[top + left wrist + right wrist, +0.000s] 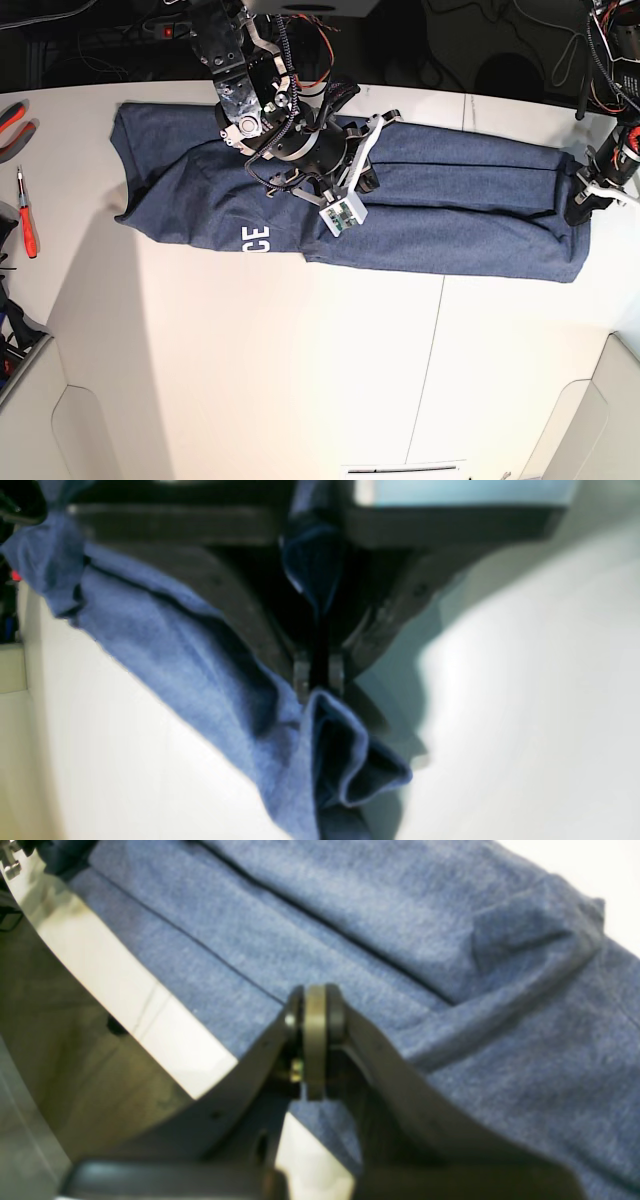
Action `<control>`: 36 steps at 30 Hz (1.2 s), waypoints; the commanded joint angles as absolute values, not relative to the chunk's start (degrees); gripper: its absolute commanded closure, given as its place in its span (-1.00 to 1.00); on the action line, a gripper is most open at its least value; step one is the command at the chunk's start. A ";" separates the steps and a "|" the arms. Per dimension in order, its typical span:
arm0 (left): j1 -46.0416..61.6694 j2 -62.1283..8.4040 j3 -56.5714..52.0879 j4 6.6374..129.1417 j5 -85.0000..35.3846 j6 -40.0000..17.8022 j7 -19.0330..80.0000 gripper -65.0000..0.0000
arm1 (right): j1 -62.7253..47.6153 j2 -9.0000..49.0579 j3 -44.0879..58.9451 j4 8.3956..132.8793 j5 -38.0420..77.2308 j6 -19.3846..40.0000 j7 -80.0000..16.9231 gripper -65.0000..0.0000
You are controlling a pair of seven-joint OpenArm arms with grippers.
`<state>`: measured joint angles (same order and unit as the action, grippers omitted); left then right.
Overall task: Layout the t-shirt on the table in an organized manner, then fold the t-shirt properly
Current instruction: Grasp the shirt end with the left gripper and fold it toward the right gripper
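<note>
The navy-blue t-shirt [450,205] lies in a long band across the far part of the white table [300,370], folded lengthwise, with white letters near its left part. My left gripper [318,680] is shut on a fold of the t-shirt [200,670] and stands at the band's right end [585,205]. The cloth runs up between its fingers. My right gripper [315,1000] is shut with nothing visible between its pads. It hovers over the t-shirt [400,940] near the far edge [375,130], around the middle of the band.
Red-handled pliers [10,120] and a red screwdriver [25,215] lie at the table's left edge. Mostly bare dark floor fills the space behind the far edge. A thin dark seam [438,340] runs down the tabletop.
</note>
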<state>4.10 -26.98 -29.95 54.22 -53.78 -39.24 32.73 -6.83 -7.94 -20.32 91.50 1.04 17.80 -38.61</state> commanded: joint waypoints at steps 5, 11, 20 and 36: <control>3.55 -28.18 -30.35 56.23 -61.39 -40.00 36.34 1.00 | -6.02 -8.58 -20.49 93.54 -0.58 16.82 -37.74 1.00; 4.71 -26.11 -30.35 64.79 -72.42 -40.00 50.13 1.00 | -6.02 -8.58 -20.47 101.16 -4.36 15.14 -38.33 1.00; 5.89 -18.74 -30.33 78.56 -85.00 -40.00 66.92 1.00 | -6.07 -6.26 -17.28 107.72 -10.57 9.93 -41.65 1.00; 6.83 -15.81 -11.62 78.59 -85.00 -40.00 66.39 1.00 | -6.24 -0.95 13.63 107.72 3.73 12.32 -43.57 1.00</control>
